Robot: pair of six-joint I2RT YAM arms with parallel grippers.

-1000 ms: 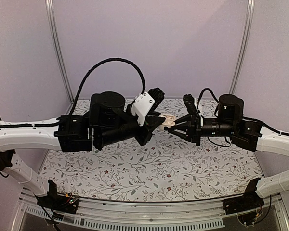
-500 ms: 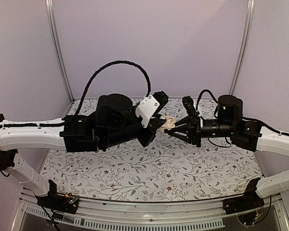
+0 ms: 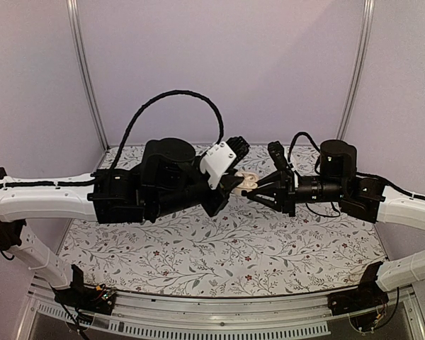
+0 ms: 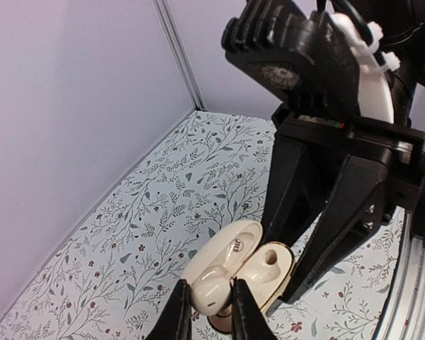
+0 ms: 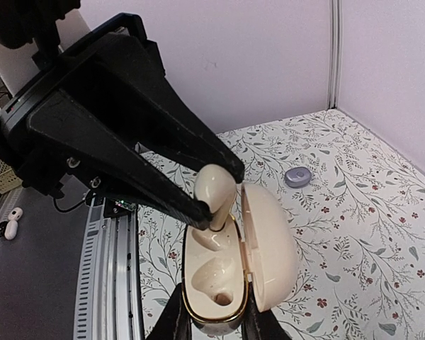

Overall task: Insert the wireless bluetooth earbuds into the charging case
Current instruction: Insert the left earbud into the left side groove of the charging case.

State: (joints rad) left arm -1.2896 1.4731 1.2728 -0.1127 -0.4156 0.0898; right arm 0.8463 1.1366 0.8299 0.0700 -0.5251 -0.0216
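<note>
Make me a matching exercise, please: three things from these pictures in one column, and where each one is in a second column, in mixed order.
1. earbud
2. charging case
3. small round disc

A. lying on the table
B. gripped in the right jaws, lid open
C. gripped in the left jaws

Pairs: 1-C, 2-B, 3-A

No text can be read with certainty. The only mark that looks like print is a small dark logo, perhaps a couple of letters, on the inner face of the open lid [image 4: 227, 251] of the charging case [image 4: 258, 273] in the left wrist view; it is too small to make out. A round grey emblem on the right arm's black housing [image 4: 278, 71] behind it is just as illegible.
</note>
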